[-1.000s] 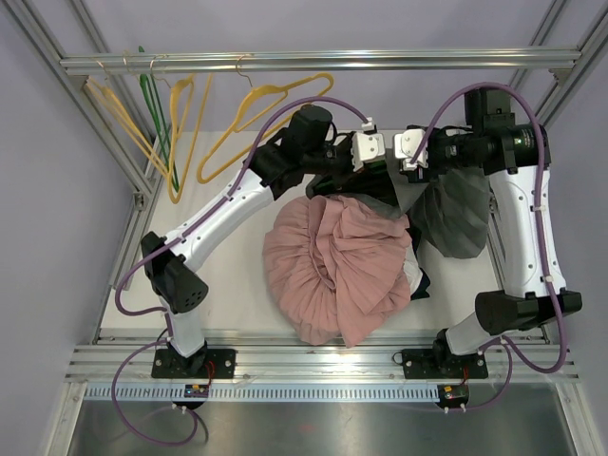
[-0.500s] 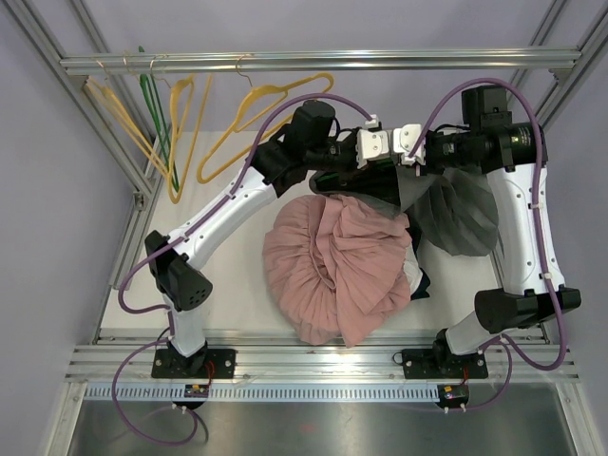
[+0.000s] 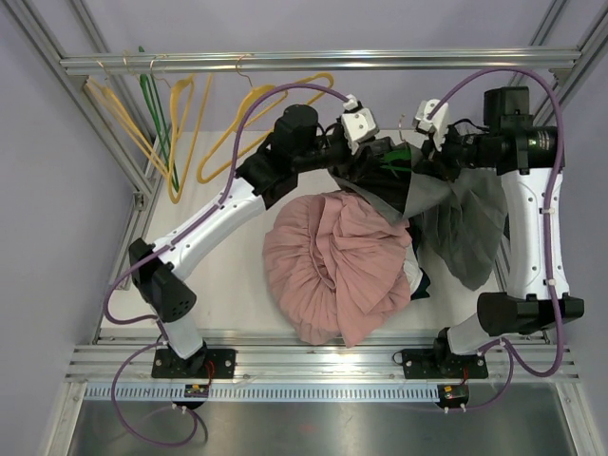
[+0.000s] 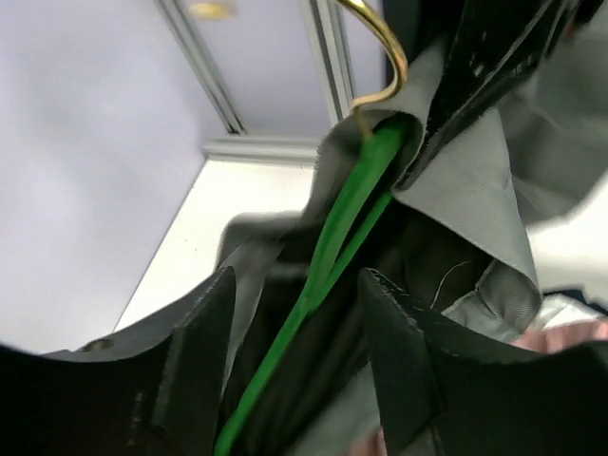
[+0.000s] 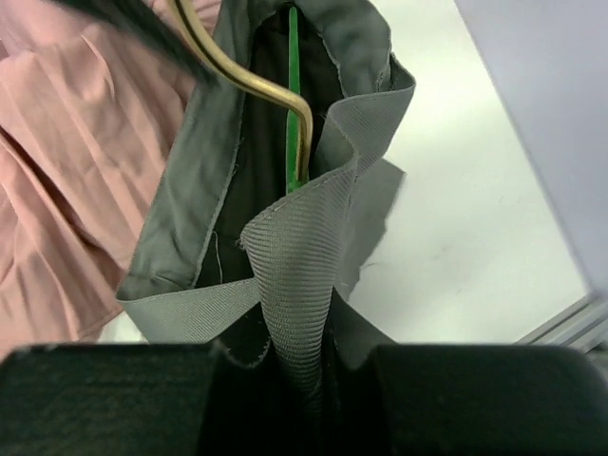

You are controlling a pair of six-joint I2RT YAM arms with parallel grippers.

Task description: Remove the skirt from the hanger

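The skirt point(image 3: 465, 223) is grey, with a ribbed waistband and a dark lining. It is held in the air just beyond and to the right of the pink cloth point(image 3: 332, 266), which lies heaped on the desk point(image 3: 228, 285). Its loose body drapes down past that cloth's right edge. The waistband is still wrapped around a green hanger point(image 4: 342, 228), whose brass hook point(image 5: 247, 76) rises out of the opening. The right jaws are closed on an upright fold of the waistband, beside the hook. The left jaws stand apart, with the hanger's green bar and dark lining running between them; I cannot tell whether they press on either. Yellow hangers point(image 3: 266, 104) hang on the rail point(image 3: 313, 62) beyond the pink cloth.
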